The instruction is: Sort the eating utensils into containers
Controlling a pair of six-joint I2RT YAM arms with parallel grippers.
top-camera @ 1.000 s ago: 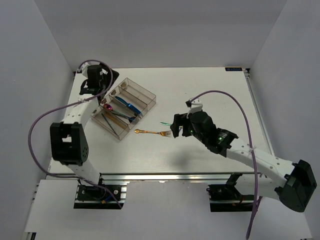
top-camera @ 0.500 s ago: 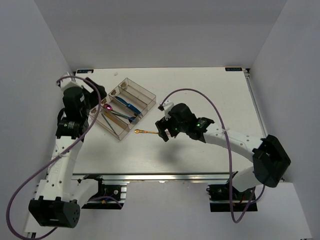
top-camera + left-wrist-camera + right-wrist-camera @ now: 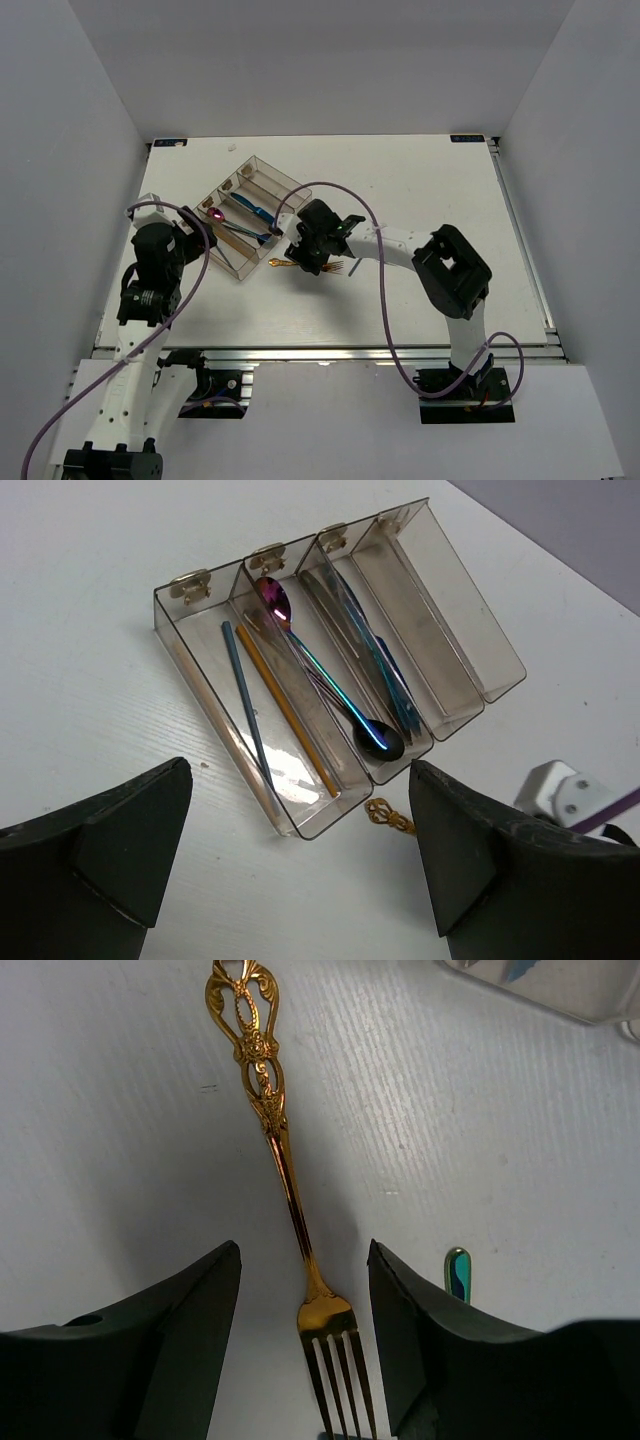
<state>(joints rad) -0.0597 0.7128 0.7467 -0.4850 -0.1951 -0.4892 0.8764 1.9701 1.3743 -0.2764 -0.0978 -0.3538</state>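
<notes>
The clear tray (image 3: 290,188) lies slantwise at the left-centre of the table. In the left wrist view the tray (image 3: 455,610) holds a purple-rainbow spoon (image 3: 300,640), a blue chopstick (image 3: 245,705), a copper-orange chopstick (image 3: 290,715) and blue utensils (image 3: 385,670). A gold fork (image 3: 282,264) lies on the table just off the tray's near corner. My right gripper (image 3: 312,262) is open and low over it. In the right wrist view the fork's (image 3: 283,1175) neck lies between the fingers (image 3: 160,1350) of the gripper (image 3: 305,1330). My left gripper (image 3: 300,865) is open and empty, above the tray's near end.
The green-blue tip of another utensil (image 3: 457,1272) lies on the table just right of the fork, beside my right finger. The fork's ornate handle end (image 3: 390,817) shows near the tray corner in the left wrist view. The right arm's cable (image 3: 385,300) loops over the table.
My right arm has swung left and come down over the gold fork. My left arm has drawn back from the tray's far end to its near left side.
</notes>
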